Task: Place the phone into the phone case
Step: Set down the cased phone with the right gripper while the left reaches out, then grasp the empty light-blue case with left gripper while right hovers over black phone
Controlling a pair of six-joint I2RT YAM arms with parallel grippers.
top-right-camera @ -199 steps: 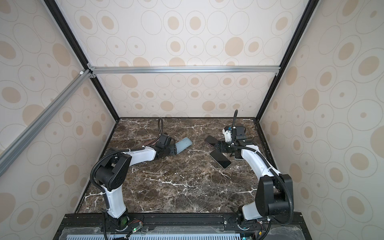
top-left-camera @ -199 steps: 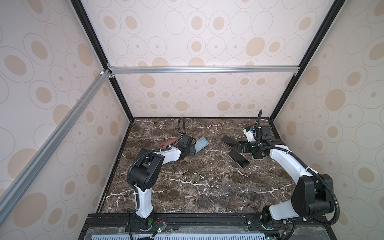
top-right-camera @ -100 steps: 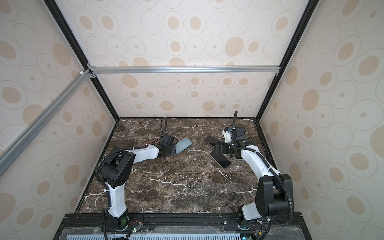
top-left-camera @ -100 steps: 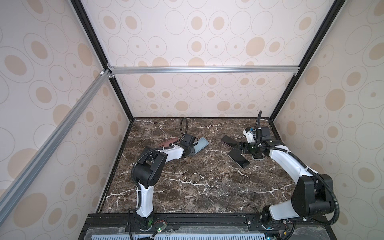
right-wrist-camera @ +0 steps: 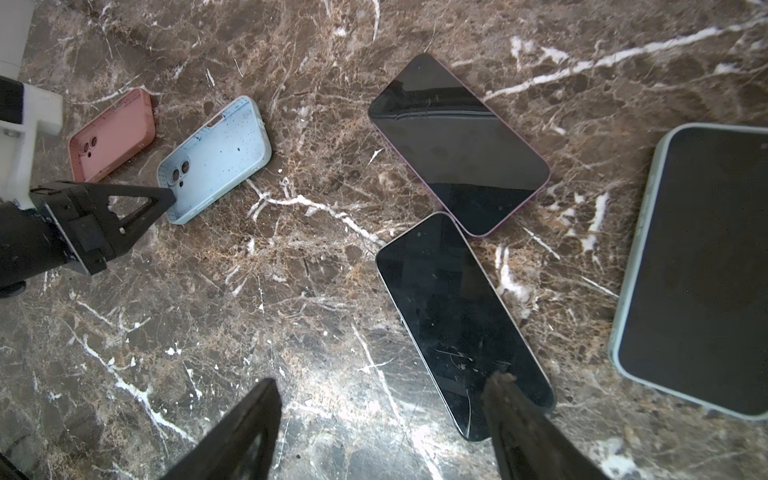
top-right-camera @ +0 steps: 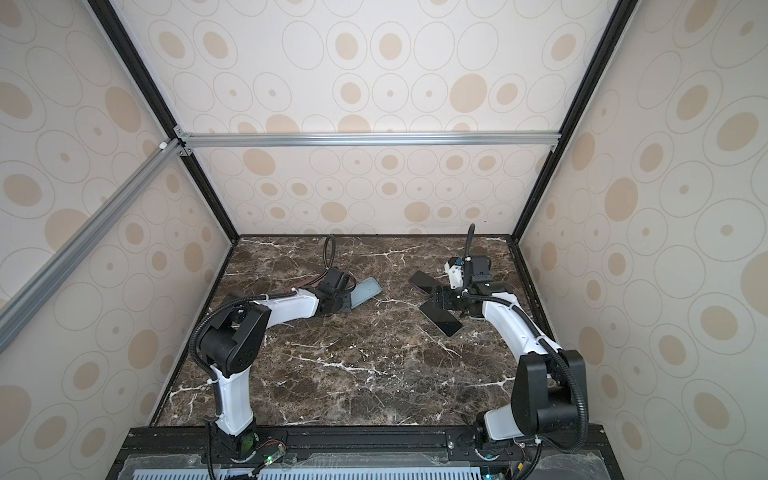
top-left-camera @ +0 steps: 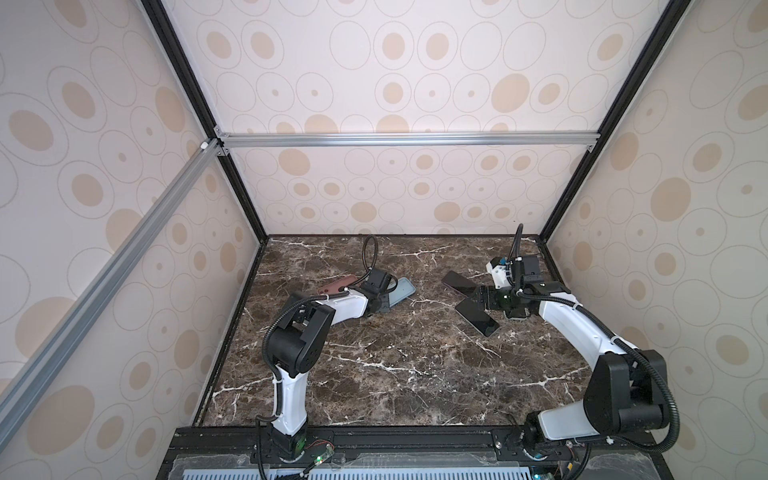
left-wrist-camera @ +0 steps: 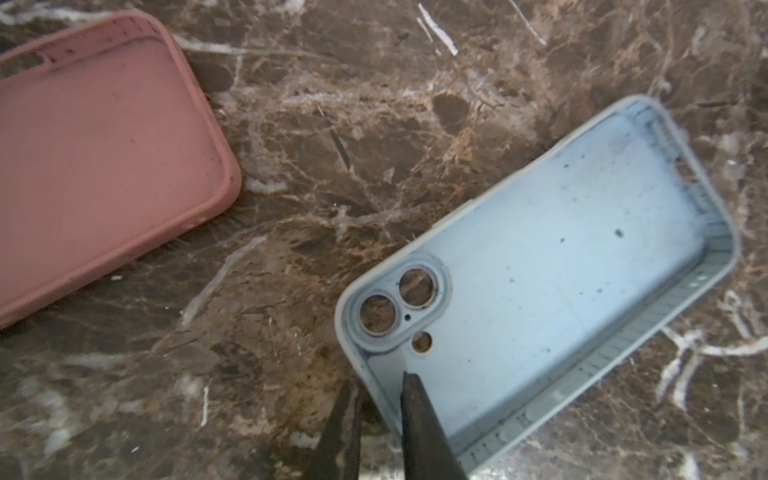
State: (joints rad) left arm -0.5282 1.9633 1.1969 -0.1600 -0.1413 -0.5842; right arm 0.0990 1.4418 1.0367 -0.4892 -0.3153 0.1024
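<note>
A light blue phone case (left-wrist-camera: 561, 270) lies open side up on the marble, left of centre in both top views (top-left-camera: 402, 290). My left gripper (left-wrist-camera: 376, 378) is shut on the rim at its camera-hole end, one finger inside the case and one outside. A black-screened phone (right-wrist-camera: 461, 316) with a silver edge lies face up at the right (top-left-camera: 478, 319). My right gripper (right-wrist-camera: 384, 378) stands open above its near end, one fingertip (right-wrist-camera: 505, 384) over the glass and the other over bare marble. It holds nothing.
A pink case (left-wrist-camera: 95, 158) lies beside the blue one, near the left arm (top-left-camera: 336, 286). A second phone (right-wrist-camera: 457, 141) with a pinkish edge touches the silver one. A third phone in a pale green case (right-wrist-camera: 698, 266) lies beyond them, under the right arm.
My left gripper was already at the blue case and its jaws have closed on the rim. The right arm has hardly moved and its jaws stay wide.
</note>
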